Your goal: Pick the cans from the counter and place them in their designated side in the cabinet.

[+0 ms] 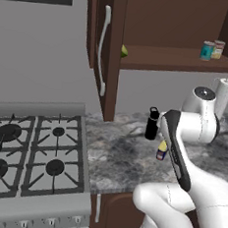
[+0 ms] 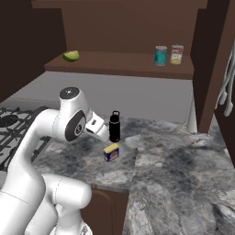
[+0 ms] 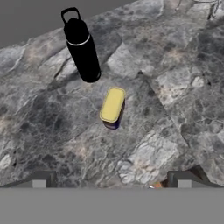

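A dark blue can with a yellow top stands on the marbled counter, also seen from the base cameras as the dark blue can. My gripper hovers above the counter, open, with nothing between its fingertips; the can lies ahead of them, centred and apart. The teal can stands on the right of the shelf inside the open cabinet.
A tall black bottle stands just beyond the dark blue can. A pale labelled can sits beside the teal one; a green fruit lies at the shelf's left. The gas stove is left, a paper towel roll right.
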You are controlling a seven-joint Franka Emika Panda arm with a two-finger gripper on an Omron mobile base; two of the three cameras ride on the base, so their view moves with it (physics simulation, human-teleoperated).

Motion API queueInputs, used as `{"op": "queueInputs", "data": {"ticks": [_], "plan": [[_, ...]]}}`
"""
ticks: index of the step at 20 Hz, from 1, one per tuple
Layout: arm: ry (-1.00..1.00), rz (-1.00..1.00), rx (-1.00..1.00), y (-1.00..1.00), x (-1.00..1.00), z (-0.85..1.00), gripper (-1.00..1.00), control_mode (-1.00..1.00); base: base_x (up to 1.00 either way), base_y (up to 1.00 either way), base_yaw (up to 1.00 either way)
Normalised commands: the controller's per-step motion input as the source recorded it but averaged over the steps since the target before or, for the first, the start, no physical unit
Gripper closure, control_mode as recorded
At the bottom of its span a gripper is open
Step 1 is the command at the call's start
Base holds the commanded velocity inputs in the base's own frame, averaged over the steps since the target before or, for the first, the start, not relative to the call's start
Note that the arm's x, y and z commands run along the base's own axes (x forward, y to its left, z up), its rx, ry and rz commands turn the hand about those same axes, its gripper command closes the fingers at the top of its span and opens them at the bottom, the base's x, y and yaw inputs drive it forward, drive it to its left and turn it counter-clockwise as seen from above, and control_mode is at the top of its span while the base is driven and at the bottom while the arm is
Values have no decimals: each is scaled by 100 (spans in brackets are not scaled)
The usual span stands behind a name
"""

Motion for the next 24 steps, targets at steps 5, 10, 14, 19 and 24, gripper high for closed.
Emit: {"op": "queueInputs", "data": {"ticks": [5,10,14,19,24], "plan": [[3,0,0,-8,26,-15,-100,-100,0,0,0],[0,0,2,-13,14,-20,-100,-100,0,0,0],[0,1,3,-6,15,-27,-100,-100,0,0,0],[0,1,2,-5,16,-29,-100,-100,0,0,0],[0,1,0,-3,15,-30,-100,-100,0,0,0]]}}
